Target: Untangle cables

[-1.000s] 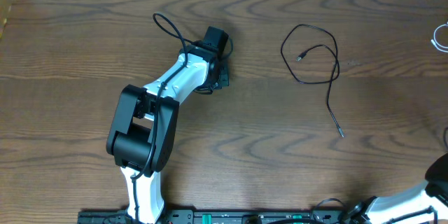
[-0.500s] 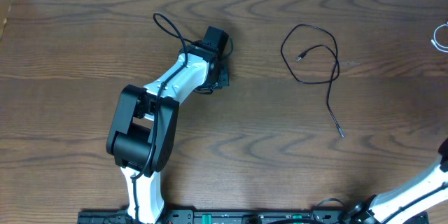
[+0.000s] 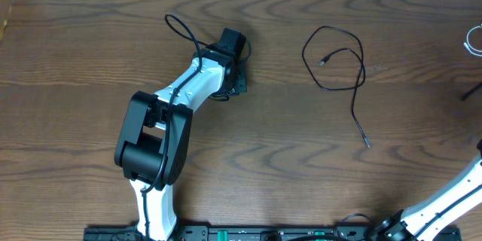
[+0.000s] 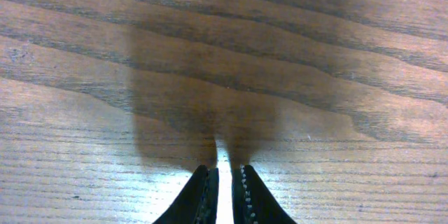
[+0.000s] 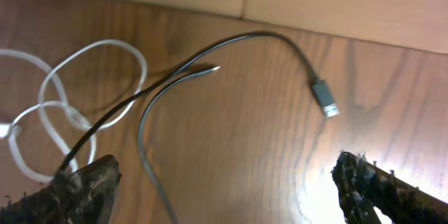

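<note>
Loosely, black cable [image 3: 355, 113] on table [image 3: 301, 184].

Grained wooden table [image 3: 301, 166] has a soft sheen; black cable [image 5: 266, 36] looks matt, white cable [image 5: 112, 41] smooth

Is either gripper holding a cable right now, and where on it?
Nothing is held: left gripper nearly shut and empty, right gripper open near the black cable and white cable.

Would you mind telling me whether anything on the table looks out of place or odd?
Nothing looks damaged or spilled. The white cable lies looped at the table's far right edge, mostly outside the overhead view, and a black cable appears to cross it there; that pair may be tangled.
</note>
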Robot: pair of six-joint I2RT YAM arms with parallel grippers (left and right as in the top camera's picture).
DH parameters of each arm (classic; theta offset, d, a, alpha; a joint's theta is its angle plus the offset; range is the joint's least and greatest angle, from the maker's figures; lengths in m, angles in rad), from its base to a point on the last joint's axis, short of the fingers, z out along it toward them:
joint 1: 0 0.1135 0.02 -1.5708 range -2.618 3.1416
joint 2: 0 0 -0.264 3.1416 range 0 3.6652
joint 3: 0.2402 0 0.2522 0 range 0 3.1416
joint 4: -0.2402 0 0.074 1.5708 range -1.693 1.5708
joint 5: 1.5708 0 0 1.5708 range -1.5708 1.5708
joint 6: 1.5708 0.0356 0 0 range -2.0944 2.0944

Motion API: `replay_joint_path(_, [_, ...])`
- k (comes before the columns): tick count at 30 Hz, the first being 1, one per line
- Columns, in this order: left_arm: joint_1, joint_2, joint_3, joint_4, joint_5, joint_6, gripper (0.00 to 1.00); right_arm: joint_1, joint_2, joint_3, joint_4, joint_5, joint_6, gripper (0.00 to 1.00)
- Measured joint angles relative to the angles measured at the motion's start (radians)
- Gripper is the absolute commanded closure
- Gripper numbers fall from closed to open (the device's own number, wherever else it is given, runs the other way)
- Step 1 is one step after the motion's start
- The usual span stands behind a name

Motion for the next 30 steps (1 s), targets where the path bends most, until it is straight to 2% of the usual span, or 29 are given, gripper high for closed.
replay_joint_path(6, [0.0, 0.0, 0.0, 0.0, 0.0, 0.0, 0.86, 0.0, -0.03, 0.0, -0.005, -0.22, -0.128, 0.14])
replay_joint_path(18, [0.0, 0.0, 0.0, 0.0, 0.0, 0.0, 0.86, 0.067, -0.23, 0.003, -0.048, -0.701, -0.458, 0.15])
replay_joint_path(24, [0.0, 0.0, 0.0, 0.0, 0.0, 0.0, 0.86, 0.153, -0.25, 0.001, -0.134, -0.765, -0.534, 0.16])
replay_joint_path(30, [0.0, 0.0, 0.0, 0.0, 0.0, 0.0, 0.86, 0.298, -0.25, -0.072, -0.125, -0.766, -0.621, 0.17])
